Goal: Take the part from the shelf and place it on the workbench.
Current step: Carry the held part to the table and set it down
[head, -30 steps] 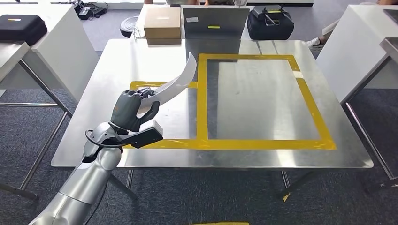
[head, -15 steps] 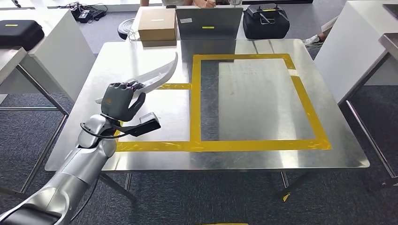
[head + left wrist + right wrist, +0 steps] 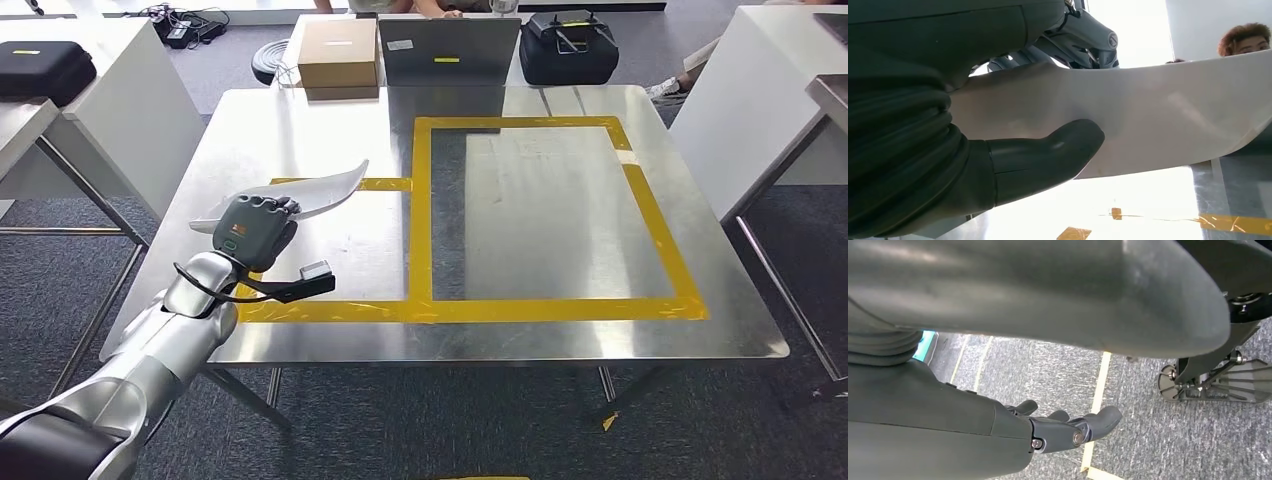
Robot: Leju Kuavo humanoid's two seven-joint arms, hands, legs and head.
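**Part in left hand over workbench's left side**

Part (image 3: pixel 318 186): white, curved, blade-shaped panel, tapering to a point. Held by the left hand (image 3: pixel 254 229), fingers wrapped over its top edge; in the left wrist view the thumb (image 3: pixel 1048 157) presses against the part's pale face (image 3: pixel 1158 117). Part lies nearly level, low over the workbench (image 3: pixel 540 340); contact with the steel surface cannot be told. Pointed tip reaches toward the yellow tape rectangle (image 3: pixel 421 215), stopping just short of its left side, above the short tape strip branching off there.

Right hand (image 3: pixel 1068 430): hangs over grey carpet with yellow floor lines, fingers loosely spread, holding nothing.

Beyond the workbench's far edge: cardboard box (image 3: pixel 338 52), grey laptop (image 3: pixel 448 50), black bag (image 3: pixel 566 48). White table to the workbench's left carries a black case (image 3: pixel 45 68).
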